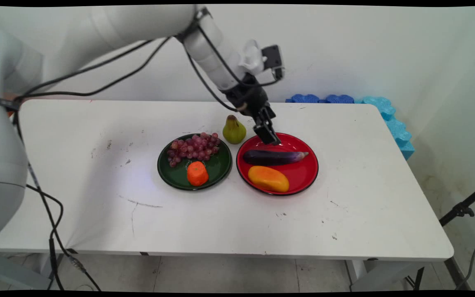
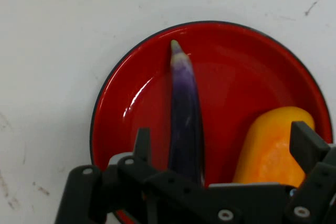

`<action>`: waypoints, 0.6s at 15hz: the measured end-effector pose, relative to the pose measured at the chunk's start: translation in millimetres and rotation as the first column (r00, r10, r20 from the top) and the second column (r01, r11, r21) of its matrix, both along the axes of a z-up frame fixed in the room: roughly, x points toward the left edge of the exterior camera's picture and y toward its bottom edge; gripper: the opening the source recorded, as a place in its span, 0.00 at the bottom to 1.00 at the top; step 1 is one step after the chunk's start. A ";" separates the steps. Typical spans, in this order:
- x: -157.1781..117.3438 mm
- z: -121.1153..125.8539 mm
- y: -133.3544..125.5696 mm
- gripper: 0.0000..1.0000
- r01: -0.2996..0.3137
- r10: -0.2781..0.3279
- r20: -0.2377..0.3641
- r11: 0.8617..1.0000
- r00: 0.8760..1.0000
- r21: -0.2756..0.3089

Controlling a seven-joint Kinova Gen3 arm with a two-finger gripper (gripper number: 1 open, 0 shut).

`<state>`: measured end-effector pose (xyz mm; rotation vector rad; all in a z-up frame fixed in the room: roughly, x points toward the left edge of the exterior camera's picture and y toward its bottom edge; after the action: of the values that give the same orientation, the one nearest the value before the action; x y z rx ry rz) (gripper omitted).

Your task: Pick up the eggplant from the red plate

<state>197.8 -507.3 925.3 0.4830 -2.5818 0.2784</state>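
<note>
Claw (image 1: 269,138): black, two-fingered, hung over the far rim of the red plate, pointing down and slightly right; fingers (image 2: 306,145) spread apart, released, grasping nothing; in the hand view the eggplant and the mango both lay between the two fingers
Red plate (image 1: 303,175): round, dark-rimmed, on the bench right of centre; carried the eggplant and the mango
Eggplant (image 1: 273,157): long, dark purple, lying across the middle of the red plate, paler tip toward the right in the main view; nearest item to the claw, just below it; contact could not be told
Mango (image 1: 268,178): orange-yellow, oval, on the near side of the red plate, just beside the eggplant
Green plate (image 1: 219,167): round, dark green, just left of the red plate, rims close together; touching could not be told
Grapes (image 1: 194,148): reddish-purple bunch on the far half of the green plate
Orange item (image 1: 197,173): small, rounded, bright orange, on the near part of the green plate, beside the grapes
Pear (image 1: 233,130): green-yellow, upright, directly on the bench behind the gap between the two plates, left of the claw
Bench (image 1: 97,198): white top, scuffed and marked
Blue foam pieces (image 1: 390,119): wavy-edged, along the far right corner of the bench by the wall
</note>
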 end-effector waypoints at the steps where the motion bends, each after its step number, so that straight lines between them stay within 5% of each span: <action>1: -5.5 -7.3 -7.0 1.00 -0.003 0.003 0.011 1.000 1.000 0.010; 9: -35.2 -53.4 -50.0 1.00 -0.022 0.018 0.054 0.998 0.998 0.067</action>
<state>162.5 -557.4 872.0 0.5329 -2.6467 0.2142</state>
